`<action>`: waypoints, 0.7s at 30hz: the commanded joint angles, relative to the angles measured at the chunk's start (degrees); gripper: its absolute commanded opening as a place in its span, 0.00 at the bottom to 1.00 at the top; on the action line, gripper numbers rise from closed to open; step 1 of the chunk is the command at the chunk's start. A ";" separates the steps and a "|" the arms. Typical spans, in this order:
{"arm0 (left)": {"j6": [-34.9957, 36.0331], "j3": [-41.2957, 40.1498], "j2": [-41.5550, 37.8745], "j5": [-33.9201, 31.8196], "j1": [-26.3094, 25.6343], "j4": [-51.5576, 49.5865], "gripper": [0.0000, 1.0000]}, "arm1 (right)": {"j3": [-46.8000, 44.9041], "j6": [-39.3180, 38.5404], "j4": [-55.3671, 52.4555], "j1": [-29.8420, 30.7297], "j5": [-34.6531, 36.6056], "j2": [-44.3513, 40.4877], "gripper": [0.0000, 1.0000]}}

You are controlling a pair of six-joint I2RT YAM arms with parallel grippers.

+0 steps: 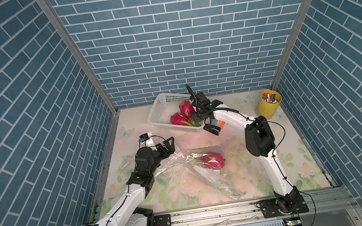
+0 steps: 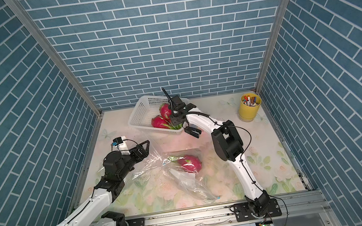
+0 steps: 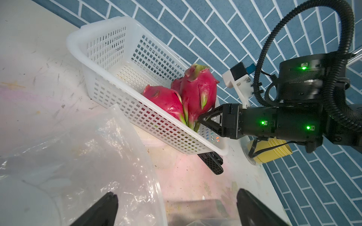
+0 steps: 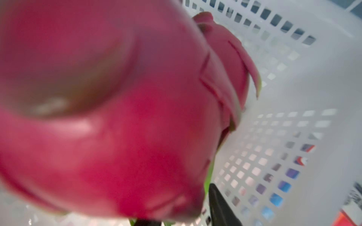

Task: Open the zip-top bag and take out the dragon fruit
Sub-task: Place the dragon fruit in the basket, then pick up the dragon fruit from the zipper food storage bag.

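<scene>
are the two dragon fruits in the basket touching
Touching. Left wrist view shows the taller dragon fruit pressed against the lower dragon fruit, no gap.

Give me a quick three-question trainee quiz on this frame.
1. True or false: the left gripper is shut on the bag.
2. How many fruits lie in the basket? A) one B) two C) three
3. Where is the third fruit?

Key: 1. False, its jaws stand wide open. 2. B. 3. In the bag, on the table.
</scene>
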 commanded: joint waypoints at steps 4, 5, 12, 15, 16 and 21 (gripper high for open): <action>0.38 0.16 -0.99 1.02 0.43 -0.62 1.00 | -0.84 -1.13 -2.66 -0.08 1.48 -9.62 0.49; 0.67 0.32 -0.92 1.56 0.43 -0.72 1.00 | -1.18 -1.25 -2.99 -0.07 1.41 -10.85 0.49; 3.62 2.13 -0.76 8.47 -0.86 -1.12 1.00 | -11.76 -0.12 -3.65 -0.16 0.07 -22.21 0.50; 5.25 4.24 -0.58 8.33 -4.49 -4.03 1.00 | -19.89 1.35 -3.30 -0.16 0.10 -28.65 0.50; 5.91 4.96 -0.57 7.60 -6.22 -5.23 1.00 | -22.50 1.79 -3.24 -0.16 0.06 -30.69 0.50; 7.51 6.89 0.52 5.01 -15.70 -9.71 1.00 | -37.65 5.05 -2.71 -0.25 0.29 -42.32 0.52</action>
